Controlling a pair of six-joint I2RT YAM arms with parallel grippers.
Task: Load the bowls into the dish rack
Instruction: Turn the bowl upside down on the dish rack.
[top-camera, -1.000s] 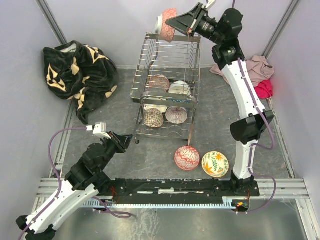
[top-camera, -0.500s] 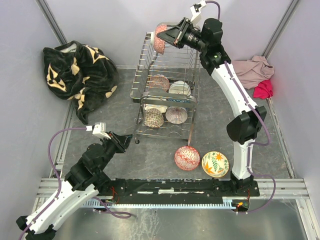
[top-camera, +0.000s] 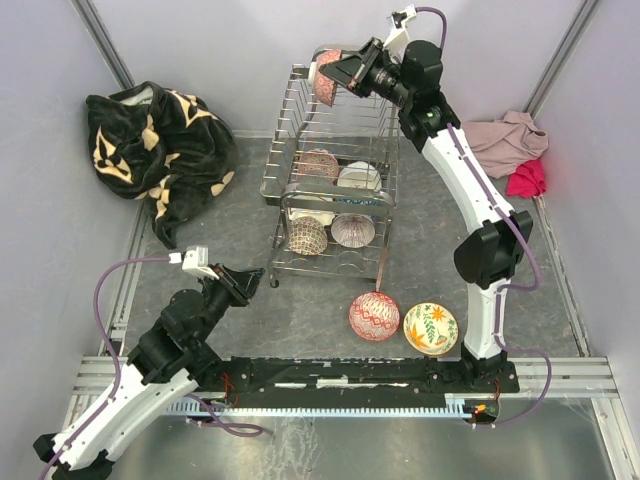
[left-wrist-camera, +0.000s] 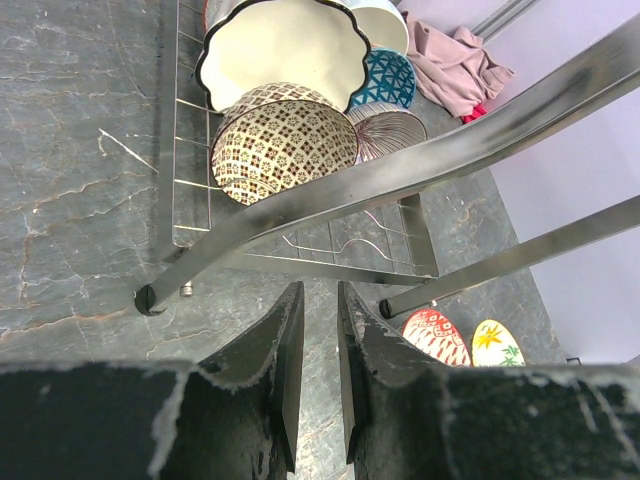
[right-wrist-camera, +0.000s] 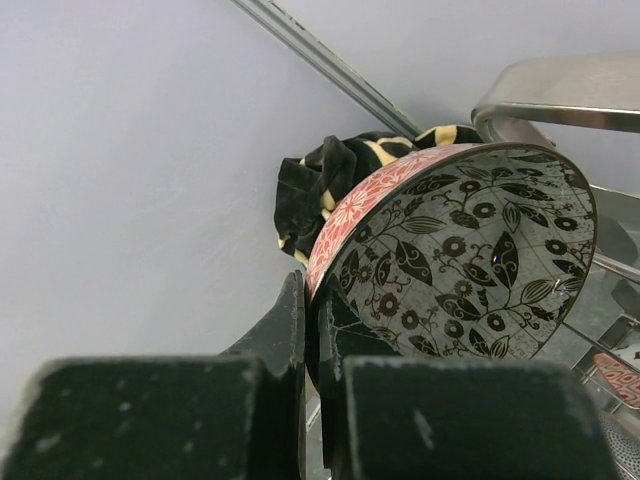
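A red bowl (right-wrist-camera: 470, 250) with a black leaf pattern inside is gripped by its rim between the closed fingers of the right gripper (right-wrist-camera: 310, 330) and is held tilted on edge over the far edge of the dish rack's (top-camera: 290, 100) top tier. Several bowls (top-camera: 308, 236) are stood in the rack's lower tier, and two more bowls (top-camera: 374, 316) are laid on the table (top-camera: 250, 200) just in front of the rack. The left gripper (left-wrist-camera: 318, 300) is held low beside the rack's near left foot, its jaws narrowly parted with nothing between them.

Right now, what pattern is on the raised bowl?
The bowl has black leaves and flowers inside and a pink floral outside; this shows best in the right wrist view.
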